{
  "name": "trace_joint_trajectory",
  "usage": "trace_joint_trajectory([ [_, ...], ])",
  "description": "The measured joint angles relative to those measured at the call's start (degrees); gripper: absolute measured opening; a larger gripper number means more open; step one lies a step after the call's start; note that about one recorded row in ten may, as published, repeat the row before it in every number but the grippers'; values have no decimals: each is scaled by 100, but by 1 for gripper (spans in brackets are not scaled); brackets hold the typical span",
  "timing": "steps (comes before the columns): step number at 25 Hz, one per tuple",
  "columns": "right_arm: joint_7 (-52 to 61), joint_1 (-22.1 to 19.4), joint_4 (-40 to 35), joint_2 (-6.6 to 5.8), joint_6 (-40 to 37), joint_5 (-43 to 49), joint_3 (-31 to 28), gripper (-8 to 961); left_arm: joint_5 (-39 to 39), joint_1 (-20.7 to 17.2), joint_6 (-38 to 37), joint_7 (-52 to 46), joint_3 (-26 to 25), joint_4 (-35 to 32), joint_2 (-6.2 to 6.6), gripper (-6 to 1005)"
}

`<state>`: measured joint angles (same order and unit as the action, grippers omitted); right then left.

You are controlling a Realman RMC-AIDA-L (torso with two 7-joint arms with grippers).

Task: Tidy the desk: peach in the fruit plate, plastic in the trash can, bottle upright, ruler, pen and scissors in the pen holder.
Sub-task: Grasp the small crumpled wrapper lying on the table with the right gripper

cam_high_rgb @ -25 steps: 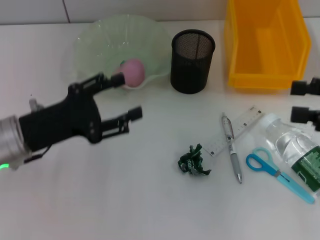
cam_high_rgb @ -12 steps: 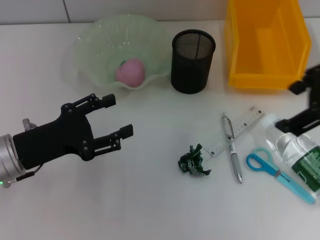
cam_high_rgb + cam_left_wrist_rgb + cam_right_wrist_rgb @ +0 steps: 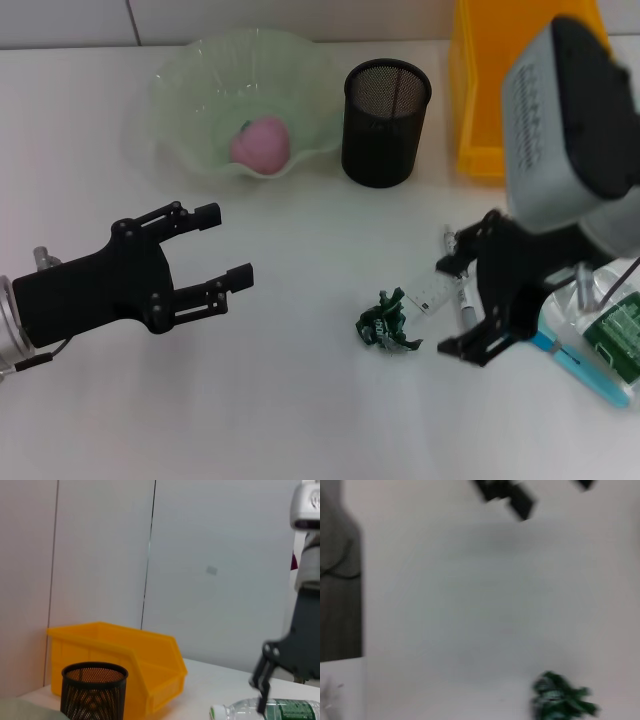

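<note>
While the white surface (image 3: 300, 420) carries everything, its largest load is the yellow trash can (image 3: 480, 90), an open-fronted bin at the far right corner. Next in bulk, the pale green fruit plate (image 3: 190, 80) with a wavy rim sits along the far edge, and the pink peach (image 3: 262, 142) already lies inside it. Beside the plate, between it and the bin, stands the black mesh pen holder (image 3: 385, 122), upright. The clear bottle (image 3: 615, 335) with a green label lies on its side near the right edge, partly hidden by the right arm. Over the left half, the left pincer (image 3: 222, 245) hovers with fingers spread, holding nothing. The right pincer (image 3: 455, 308) hangs low over the stationery (fingers spread as well), just beside the plastic (image 3: 387, 322), a crumpled green wrapper lying near the middle. Partly covered by that pincer are the translucent ruler (image 3: 432, 295) and the silver pen (image 3: 465, 312); the blue scissors (image 3: 590, 375) poke out near the bottle.
</note>
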<state>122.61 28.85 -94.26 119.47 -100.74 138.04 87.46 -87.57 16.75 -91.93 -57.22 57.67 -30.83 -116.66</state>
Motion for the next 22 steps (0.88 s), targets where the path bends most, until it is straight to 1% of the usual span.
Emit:
trace_joint_trajectory([
  [1, 0, 0, 0, 0, 0, 0, 0, 834, 0, 0, 0, 0, 0, 0, 0, 806],
  [2, -132, 23, 315, -3, 225, -5, 126, 834, -23, 4, 7, -94, -1, -26, 4, 806],
  [3, -132, 23, 315, -3, 225, -5, 126, 835, -23, 4, 7, -94, -1, -26, 4, 806],
  [5, -283, 49, 649, -6, 628, 7, 316, 835, -25, 20, 17, -133, 18, -36, 9, 806],
  [6, -283, 49, 649, -6, 628, 7, 316, 835, -25, 20, 17, -133, 18, -36, 9, 806],
  [7, -306, 62, 811, -7, 936, 59, 462, 835, -24, 25, 22, -135, 21, -37, 10, 806],
  [8, -306, 62, 811, -7, 936, 59, 462, 835, -25, 29, 25, -135, 22, -37, 10, 806],
  [10, -317, 100, 1068, -9, 1310, 91, 602, 835, -25, 35, 30, -142, 28, -37, 12, 806],
  [11, -317, 100, 1068, -9, 1310, 91, 602, 835, -25, 35, 30, -142, 28, -37, 12, 806],
  [13, -322, 180, 1341, -4, 1650, 75, 737, 835, -25, 45, 37, -161, 33, -36, 12, 806],
  [17, -325, 279, 1629, 0, 1973, 72, 898, 835, -25, 50, 37, -177, 33, -34, 12, 805],
  [22, -325, 427, 1945, 10, 2098, 38, 964, 834, -110, 46, 45, -238, 0, -29, 10, 805],
])
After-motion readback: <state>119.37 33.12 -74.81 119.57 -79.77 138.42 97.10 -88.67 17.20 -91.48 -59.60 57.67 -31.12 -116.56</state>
